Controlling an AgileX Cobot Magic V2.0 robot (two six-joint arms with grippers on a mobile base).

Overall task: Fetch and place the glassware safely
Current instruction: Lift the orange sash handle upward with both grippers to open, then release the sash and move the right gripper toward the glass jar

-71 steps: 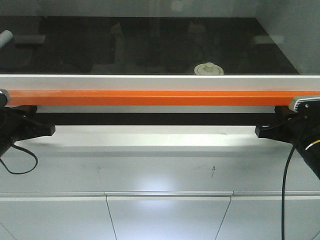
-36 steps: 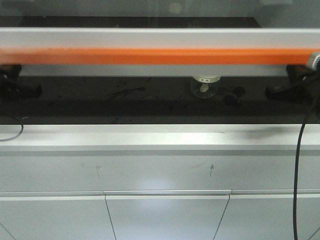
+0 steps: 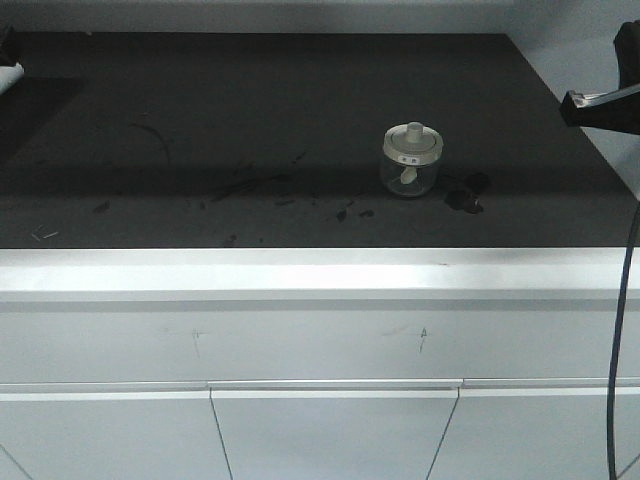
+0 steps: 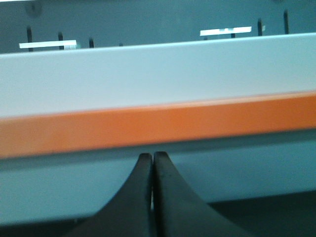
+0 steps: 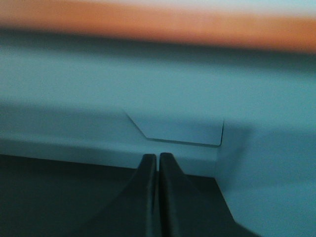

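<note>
- The jar (image 3: 411,168) is standing upright on the black worktop (image 3: 200,110), right of the middle and towards the front edge. Its cream lid (image 3: 412,142) is sitting on top, and nothing is touching it.
- Dark smudges (image 3: 467,192) are lying just beside the jar on its right.
- The left gripper (image 4: 151,157) is showing its fingers pressed together with nothing between them, and it is pointing at an orange bar (image 4: 158,123) just ahead.
- The right gripper (image 5: 158,158) is likewise closed and empty. Its view is blurring, with the same orange band running along the top.
- In the front view only slivers of the two arms are showing at the upper corners, both well apart from the jar.
- As I judge it, the fetching itself is not yet beginning. The arms seem to be busy up at the bar rather than at the jar.
- The next move is calling for one arm, likely the right as the nearer, to spread its fingers. It should then come down level with the glass body and close around that rather than the knob, since the lid may be sitting loose.
</note>
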